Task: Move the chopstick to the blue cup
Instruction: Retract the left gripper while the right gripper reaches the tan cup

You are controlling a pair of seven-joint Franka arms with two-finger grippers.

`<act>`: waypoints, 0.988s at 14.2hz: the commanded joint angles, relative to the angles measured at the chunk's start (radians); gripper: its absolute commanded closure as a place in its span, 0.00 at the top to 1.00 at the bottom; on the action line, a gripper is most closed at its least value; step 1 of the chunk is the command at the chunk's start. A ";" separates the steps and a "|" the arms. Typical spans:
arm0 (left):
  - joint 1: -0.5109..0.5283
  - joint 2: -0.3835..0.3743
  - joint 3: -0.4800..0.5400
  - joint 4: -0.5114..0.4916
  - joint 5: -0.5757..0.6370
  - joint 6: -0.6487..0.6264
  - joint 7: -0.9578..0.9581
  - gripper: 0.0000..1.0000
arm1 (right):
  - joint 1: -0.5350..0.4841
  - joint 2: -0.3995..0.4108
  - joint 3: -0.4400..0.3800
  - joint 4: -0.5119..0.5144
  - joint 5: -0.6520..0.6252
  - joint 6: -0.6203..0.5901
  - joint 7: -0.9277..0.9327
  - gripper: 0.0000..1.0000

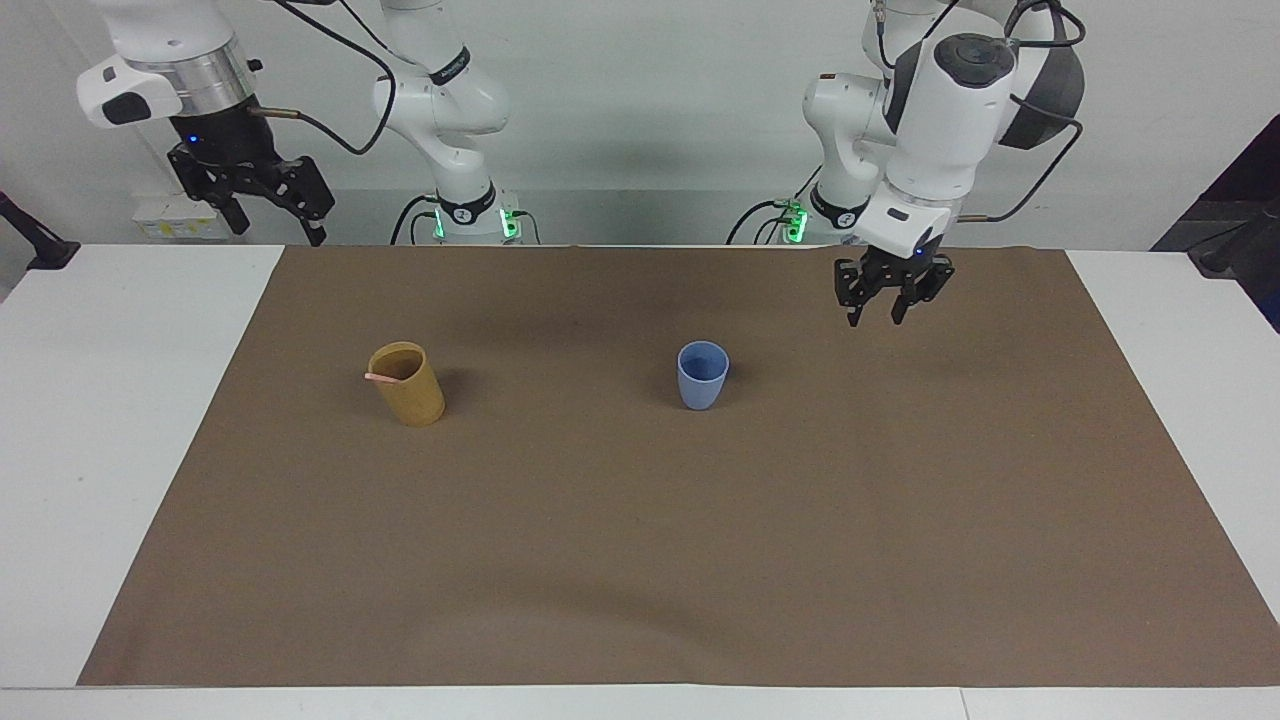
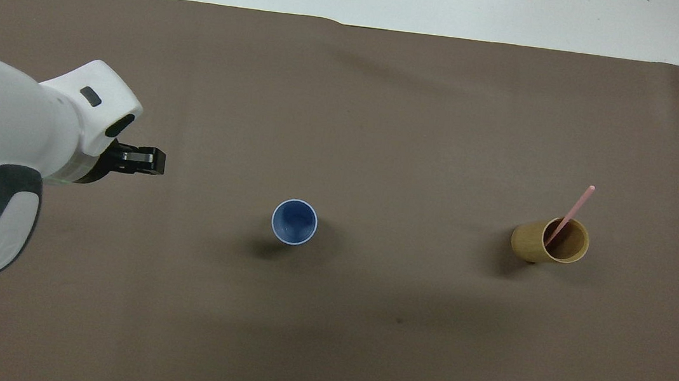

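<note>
Chopstick (image 2: 569, 215) leaning in yellow cup (image 2: 550, 241), length seen overhead only, both tools parted, empty.

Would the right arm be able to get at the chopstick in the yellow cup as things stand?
Probably yes: the right gripper hangs open, raised at that end, and the chopstick juts above the yellow cup with nothing around it.

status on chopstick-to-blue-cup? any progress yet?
Done: nothing. The thin pale-pink chopstick stands in the mustard-yellow cup; the small light-blue plastic cup is empty. In hand: nothing; left gripper hangs open and empty over the mat, right gripper waits open. Left: pick, carry, drop.
</note>
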 commanded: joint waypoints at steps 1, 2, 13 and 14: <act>0.043 -0.041 -0.008 0.013 -0.007 -0.065 0.065 1.00 | -0.002 0.029 0.007 -0.014 0.016 0.048 0.001 1.00; 0.067 -0.053 -0.008 0.022 -0.006 -0.091 0.068 1.00 | 0.004 0.045 0.009 -0.014 0.016 0.074 0.004 1.00; 0.149 -0.050 0.001 0.231 0.001 -0.346 0.229 1.00 | 0.014 0.207 0.018 -0.022 0.015 0.156 0.002 1.00; 0.158 -0.050 0.001 0.229 -0.002 -0.344 0.229 1.00 | 0.030 0.221 0.018 -0.032 0.022 0.160 -0.001 1.00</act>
